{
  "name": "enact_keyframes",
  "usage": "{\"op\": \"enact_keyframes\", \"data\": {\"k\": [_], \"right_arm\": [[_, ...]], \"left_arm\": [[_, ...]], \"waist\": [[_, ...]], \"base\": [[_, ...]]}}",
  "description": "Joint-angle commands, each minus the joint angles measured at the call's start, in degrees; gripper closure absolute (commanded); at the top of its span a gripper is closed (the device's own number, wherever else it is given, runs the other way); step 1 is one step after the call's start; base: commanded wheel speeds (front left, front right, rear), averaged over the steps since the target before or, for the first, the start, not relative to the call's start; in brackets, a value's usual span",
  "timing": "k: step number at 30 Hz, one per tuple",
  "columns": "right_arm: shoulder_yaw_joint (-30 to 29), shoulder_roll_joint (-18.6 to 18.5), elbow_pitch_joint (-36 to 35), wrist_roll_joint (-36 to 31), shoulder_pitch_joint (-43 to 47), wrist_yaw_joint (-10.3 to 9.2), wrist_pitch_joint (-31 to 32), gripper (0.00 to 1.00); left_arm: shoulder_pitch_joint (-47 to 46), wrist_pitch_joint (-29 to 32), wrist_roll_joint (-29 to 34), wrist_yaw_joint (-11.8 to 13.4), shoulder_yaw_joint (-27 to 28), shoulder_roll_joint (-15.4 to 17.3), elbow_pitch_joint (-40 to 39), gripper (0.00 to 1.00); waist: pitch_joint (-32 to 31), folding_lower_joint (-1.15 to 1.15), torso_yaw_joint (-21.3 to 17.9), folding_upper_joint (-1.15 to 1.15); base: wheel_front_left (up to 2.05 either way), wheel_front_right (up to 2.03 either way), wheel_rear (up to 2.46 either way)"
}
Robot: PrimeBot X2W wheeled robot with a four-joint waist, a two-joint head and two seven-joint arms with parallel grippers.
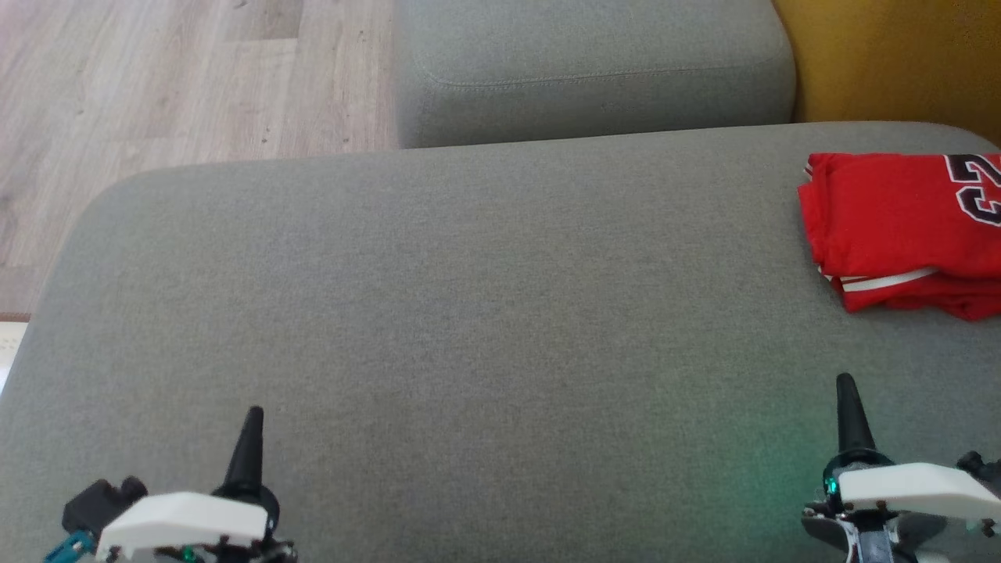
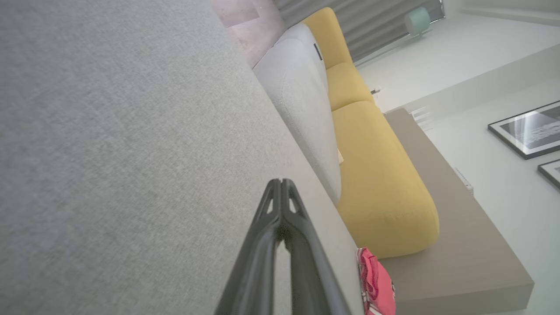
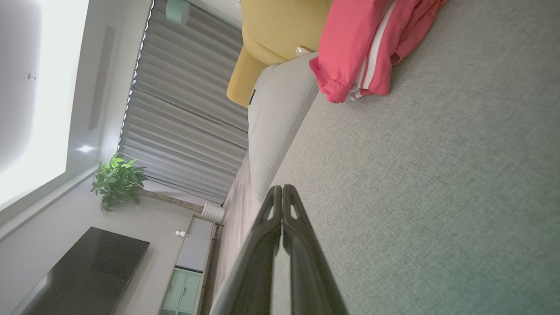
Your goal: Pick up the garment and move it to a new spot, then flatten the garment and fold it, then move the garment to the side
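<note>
One high camera, two low ones, over a grey sofa cushion point(image 1: 469, 313)
The head view looks steeply down from above; each wrist view skims close over the fabric, rolled sideways, sighting along the left gripper point(image 2: 282, 181) or right gripper point(image 3: 282, 187). All three share the cushion and the red jersey point(image 1: 899, 223) at its right side.

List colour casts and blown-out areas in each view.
Head view: green glow tints the sofa near the right pincer; garment vivid red. Left wrist view: garment looks pink, wall washed out. Right wrist view: ceiling blown out, green cast lower right.
</note>
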Motion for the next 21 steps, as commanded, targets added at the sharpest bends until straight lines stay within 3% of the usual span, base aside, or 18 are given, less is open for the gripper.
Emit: {"op": "enact_keyframes", "data": {"k": [1,21], "right_arm": [[0.24,-1.29,-1.87,1.98,-3.38,0.28,0.57,1.00],[-1.58,-1.30,-1.85,14.43,-5.77,0.34,3.76,1.00]], "left_arm": [[-4.17,0.36,-1.92,-0.66,2.28,0.89,-1.52,1.00],[-7.83,3.51,-14.83,-2.79,5.16,0.83,0.45,1.00]], "waist": [[0.10,0.00,-0.01,0.00],[1.17,0.00,-0.12,0.00]], "base": [[0.00,0.00,0.00],[0.00,0.00,0.00]]}}
